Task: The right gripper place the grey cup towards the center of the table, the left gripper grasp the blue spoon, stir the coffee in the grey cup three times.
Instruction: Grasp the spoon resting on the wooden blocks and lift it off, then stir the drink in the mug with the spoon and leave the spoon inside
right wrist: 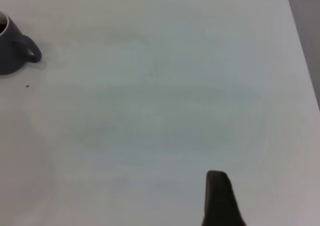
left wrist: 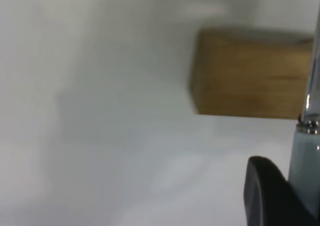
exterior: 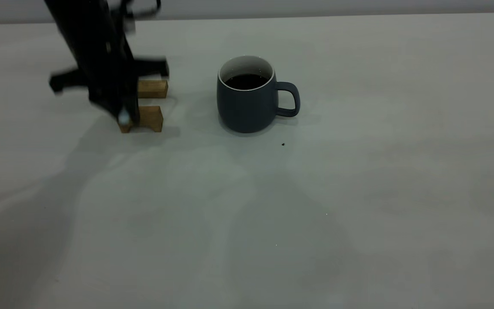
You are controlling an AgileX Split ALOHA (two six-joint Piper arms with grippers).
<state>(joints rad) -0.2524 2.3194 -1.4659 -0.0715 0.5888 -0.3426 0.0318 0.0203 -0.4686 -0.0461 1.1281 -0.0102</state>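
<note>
We find the cup [exterior: 247, 101] placed centrally; left claw [exterior: 123, 116] grips the spoon [left wrist: 305, 156]; stirring remains.

Pale grey wall [exterior: 315, 6] behind, soft shadows, dim light

Pale table [exterior: 358, 193] carries grey cup [exterior: 247, 105] near centre, two tan wooden blocks [exterior: 152, 103] well left, tiny dark speck [exterior: 283, 144] just before cup.
</note>
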